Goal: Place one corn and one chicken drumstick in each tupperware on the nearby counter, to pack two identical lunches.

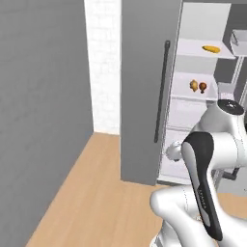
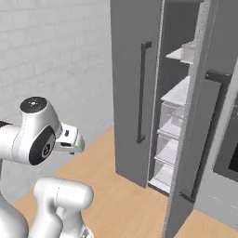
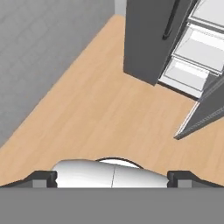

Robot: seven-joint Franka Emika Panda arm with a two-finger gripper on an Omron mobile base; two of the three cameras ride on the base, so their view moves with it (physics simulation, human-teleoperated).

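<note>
My tool (image 3: 112, 178) hangs released, jaws wide, over the wooden floor (image 3: 100, 109) in front of the fridge (image 1: 144, 96). Beyond, on the fridge's middle shelf (image 1: 193, 95), a chicken drumstick (image 1: 203, 87) lies beside another, lighter brown one; corn (image 1: 211, 48) rests a shelf higher.

I can read no text, label, brand, number or sign anywhere here. The grey fridge door (image 1: 144, 91) and its shelves (image 1: 195, 94) carry no lettering, and the wall (image 2: 51, 60) and floor (image 3: 109, 109) are plain. A dark mark on the arm is too small to read.
</note>
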